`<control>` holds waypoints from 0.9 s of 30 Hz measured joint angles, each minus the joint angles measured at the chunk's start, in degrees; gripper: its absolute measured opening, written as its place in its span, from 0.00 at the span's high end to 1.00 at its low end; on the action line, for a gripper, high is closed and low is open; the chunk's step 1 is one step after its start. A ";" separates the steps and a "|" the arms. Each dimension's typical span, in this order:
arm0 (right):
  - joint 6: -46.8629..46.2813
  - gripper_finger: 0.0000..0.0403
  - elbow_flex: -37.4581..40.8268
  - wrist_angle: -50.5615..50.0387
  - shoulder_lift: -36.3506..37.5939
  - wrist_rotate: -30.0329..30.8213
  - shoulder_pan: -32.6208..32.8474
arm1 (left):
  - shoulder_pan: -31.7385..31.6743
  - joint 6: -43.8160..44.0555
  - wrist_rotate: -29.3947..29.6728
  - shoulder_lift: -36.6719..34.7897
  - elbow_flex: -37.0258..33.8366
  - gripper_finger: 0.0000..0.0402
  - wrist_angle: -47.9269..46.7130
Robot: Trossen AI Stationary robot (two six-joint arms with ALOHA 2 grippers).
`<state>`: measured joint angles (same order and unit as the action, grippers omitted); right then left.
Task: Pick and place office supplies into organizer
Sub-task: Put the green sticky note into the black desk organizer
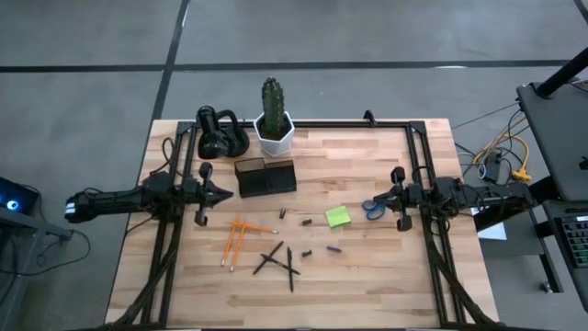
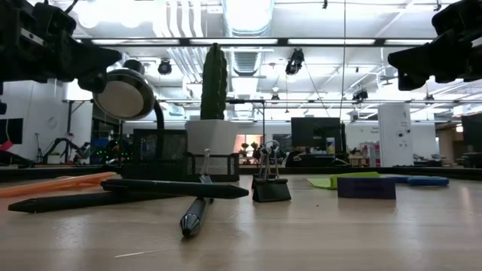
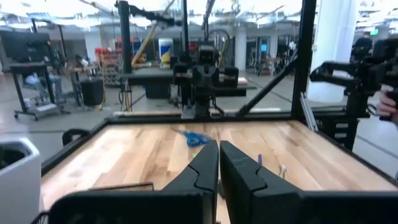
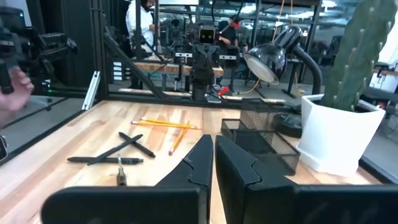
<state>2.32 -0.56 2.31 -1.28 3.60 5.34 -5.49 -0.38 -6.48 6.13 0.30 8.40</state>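
On the table (image 1: 367,276) we count orange pencils (image 1: 235,241) and black pens (image 1: 278,261) near the front, a green sticky-note pad (image 1: 338,217) beside the blue-handled scissors (image 1: 373,210). We find the organizer (image 1: 265,176) at the back, just in front of the cactus pot (image 1: 275,135). We note the left gripper (image 1: 226,194) and right gripper (image 1: 384,199) closed, holding nothing, at opposite sides.
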 joint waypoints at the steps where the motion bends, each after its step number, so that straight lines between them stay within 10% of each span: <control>1: 0.60 0.98 0.00 0.16 0.01 0.00 0.00 | 0.00 0.00 0.00 0.02 0.00 1.00 0.67; 27: 10.53 0.91 -0.04 10.83 -3.09 3.34 0.00 | -0.01 -4.42 6.78 1.06 0.00 1.00 9.53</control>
<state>12.85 -0.60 13.14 -4.37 6.93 5.34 -5.50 -4.80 0.30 7.19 0.30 17.92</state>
